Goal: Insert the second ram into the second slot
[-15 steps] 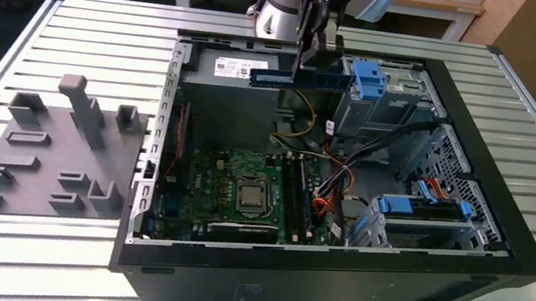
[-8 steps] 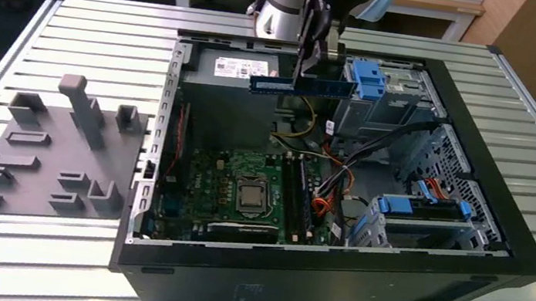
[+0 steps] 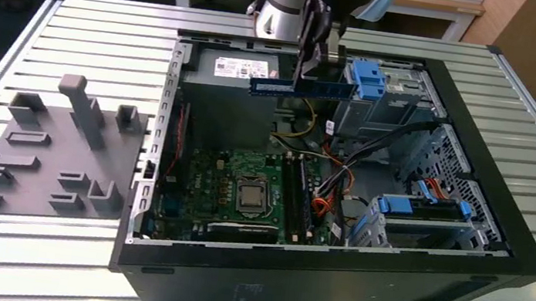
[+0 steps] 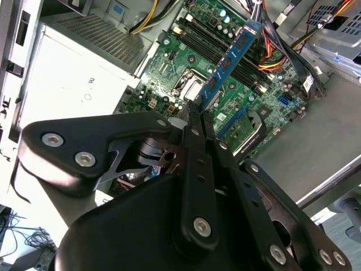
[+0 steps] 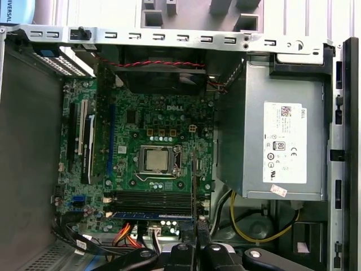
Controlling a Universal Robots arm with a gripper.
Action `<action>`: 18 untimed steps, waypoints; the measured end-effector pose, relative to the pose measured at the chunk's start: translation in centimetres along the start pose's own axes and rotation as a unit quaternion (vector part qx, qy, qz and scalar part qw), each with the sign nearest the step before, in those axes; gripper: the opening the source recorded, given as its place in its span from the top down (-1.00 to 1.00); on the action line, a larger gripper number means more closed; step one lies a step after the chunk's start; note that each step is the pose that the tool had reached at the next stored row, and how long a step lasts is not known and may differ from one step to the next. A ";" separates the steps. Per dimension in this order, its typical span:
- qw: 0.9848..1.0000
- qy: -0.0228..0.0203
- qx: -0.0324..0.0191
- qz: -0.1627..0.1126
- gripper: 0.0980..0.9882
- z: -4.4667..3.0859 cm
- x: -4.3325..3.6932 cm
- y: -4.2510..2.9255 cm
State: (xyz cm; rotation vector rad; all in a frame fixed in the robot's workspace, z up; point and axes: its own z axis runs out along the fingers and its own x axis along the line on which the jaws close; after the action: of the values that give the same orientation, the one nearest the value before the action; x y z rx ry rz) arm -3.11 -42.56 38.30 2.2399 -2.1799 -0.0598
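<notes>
The claw (image 3: 305, 78) was squeezed tight on the second ram (image 3: 292, 88), one thin blue stick. The stick hung in the air above the open computer case (image 3: 333, 291), near the case edge where the one gray power box (image 3: 216, 74) sat. It stood on its thin edge. Its long side ran flat from the exterior view's left to the exterior view's right.

In the second wrist view, the stick (image 4: 228, 62) reached out past the claw (image 4: 194, 113), and the claw's black fingers (image 4: 197, 164) hid part of it. In the first wrist view, it (image 5: 193, 186) showed as just a thin line, hard to make out.

Down on the green motherboard (image 5: 135, 130), another blue ram stick (image 5: 152, 214) sat in one of the long memory slots (image 5: 151, 199). The slots were too close together to count.

The case sat on a ribbed metal table (image 3: 105, 43), beside one gray tray (image 3: 49, 160). The arm was cut off by the picture edge.
</notes>
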 end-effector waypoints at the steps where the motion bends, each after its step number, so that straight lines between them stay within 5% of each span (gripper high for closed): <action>1: 1.000 0.000 0.000 0.000 0.92 0.00 0.07 0.00; 18: 1.000 0.000 0.000 0.002 0.92 -0.02 1.07 0.03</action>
State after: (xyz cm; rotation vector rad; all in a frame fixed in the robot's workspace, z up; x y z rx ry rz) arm -3.11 -43.64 38.30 2.2363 -2.1836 -0.0598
